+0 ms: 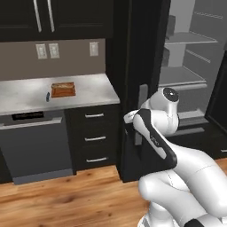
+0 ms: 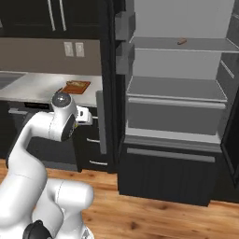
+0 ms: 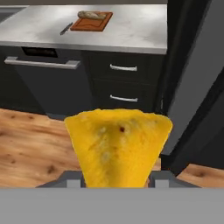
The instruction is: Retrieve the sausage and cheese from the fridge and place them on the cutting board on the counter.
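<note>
The claw [image 3: 117,177] grips the cheese [image 3: 118,146] (a yellow wedge), well apart from the cutting board [image 3: 92,22].

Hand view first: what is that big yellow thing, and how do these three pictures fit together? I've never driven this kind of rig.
The yellow thing is the cheese, a wedge held in the gripper right in front of the hand camera, so it looks huge. The machine is a white arm on a driving base. The other two pictures come from cameras on the base, behind the arm to its left and right. The right one looks into the open fridge, where the sausage lies on an upper shelf. On the counter sits the cutting board with a tan loaf-like piece on it and a dark knife beside it.
</note>
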Controlling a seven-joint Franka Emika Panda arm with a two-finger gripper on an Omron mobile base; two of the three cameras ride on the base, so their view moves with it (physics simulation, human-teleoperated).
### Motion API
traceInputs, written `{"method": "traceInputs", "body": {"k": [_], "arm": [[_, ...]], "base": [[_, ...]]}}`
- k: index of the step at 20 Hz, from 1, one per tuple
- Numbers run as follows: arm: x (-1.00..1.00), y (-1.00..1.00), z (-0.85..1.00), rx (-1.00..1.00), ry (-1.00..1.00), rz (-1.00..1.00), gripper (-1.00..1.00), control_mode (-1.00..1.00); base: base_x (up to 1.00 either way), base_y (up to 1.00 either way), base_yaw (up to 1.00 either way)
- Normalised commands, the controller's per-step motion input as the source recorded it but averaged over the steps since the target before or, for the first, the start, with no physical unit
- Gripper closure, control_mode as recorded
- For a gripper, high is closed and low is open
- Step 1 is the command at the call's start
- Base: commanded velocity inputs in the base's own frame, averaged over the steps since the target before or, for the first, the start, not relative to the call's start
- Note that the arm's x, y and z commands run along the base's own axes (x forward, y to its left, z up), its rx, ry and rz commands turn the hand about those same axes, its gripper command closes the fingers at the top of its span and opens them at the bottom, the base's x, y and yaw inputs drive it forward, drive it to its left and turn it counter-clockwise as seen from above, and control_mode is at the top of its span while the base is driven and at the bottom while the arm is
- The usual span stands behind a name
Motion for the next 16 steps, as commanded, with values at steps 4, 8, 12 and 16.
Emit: {"method": "traceInputs", "body": {"k": [4,8,12,16], "arm": [[0.0,0.0,0.0,0.0,0.0,0.0,1.0,1.0],[0.0,0.0,0.0,0.0,0.0,0.0,1.0,1.0],[0.0,0.0,0.0,0.0,0.0,0.0,1.0,1.0],[0.0,0.0,0.0,0.0,0.0,0.0,1.0,1.0]], "base": [[0.07,0.9,-0.04],[0.54,0.78,-0.02],[0.66,0.73,0.0],[0.74,0.68,0.0]]}}
